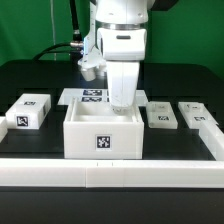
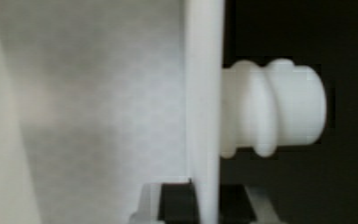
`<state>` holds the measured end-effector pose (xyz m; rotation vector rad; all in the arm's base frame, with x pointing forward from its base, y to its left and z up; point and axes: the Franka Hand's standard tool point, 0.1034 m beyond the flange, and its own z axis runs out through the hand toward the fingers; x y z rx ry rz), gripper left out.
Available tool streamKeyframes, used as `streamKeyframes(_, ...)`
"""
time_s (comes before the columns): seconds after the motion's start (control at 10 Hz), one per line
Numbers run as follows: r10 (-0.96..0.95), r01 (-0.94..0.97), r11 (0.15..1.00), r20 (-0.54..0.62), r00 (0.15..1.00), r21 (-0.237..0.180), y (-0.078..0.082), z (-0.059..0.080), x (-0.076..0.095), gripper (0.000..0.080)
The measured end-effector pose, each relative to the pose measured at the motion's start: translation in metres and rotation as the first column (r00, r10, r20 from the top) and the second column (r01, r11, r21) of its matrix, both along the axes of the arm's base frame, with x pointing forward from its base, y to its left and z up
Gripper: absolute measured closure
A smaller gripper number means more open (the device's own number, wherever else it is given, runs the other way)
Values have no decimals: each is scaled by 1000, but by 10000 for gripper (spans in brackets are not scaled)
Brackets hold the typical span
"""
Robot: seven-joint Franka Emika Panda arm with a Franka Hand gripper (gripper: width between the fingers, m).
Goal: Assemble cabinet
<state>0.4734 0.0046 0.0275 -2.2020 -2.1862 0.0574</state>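
The cabinet body [image 1: 103, 135], a large white open box with a tag on its front, stands at the middle front of the table. My gripper [image 1: 121, 103] is lowered onto the box's back wall. In the wrist view the thin white wall [image 2: 202, 100] runs between my dark fingers [image 2: 172, 205], one on each side and touching it. My gripper [image 2: 202, 205] is shut on that wall. A white ribbed knob [image 2: 279, 108] sticks out from the wall's outer face.
A white tagged block [image 1: 27, 110] lies at the exterior view's left. Two flatter tagged white pieces [image 1: 161, 115] [image 1: 199, 115] lie at its right. The marker board [image 1: 88, 96] lies behind the box. A white rail [image 1: 110, 170] runs along the table's front and right edge.
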Motion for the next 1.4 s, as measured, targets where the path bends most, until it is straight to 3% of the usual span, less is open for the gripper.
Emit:
streamKeyframes(0.3, -10, 10, 1000, 22, 1000, 16, 22, -2, 23, 759)
streamKeyframes(0.5, -56, 55, 998, 31, 998, 23, 42, -2, 27, 759)
streamKeyframes(0.9, -59, 58, 998, 31, 998, 27, 42, -6, 27, 759)
streamKeyframes(1.0, -60, 59, 998, 33, 998, 36, 60, -6, 37, 759)
streamKeyframes(1.4, -32, 33, 999, -12, 999, 43, 93, -5, 43, 759)
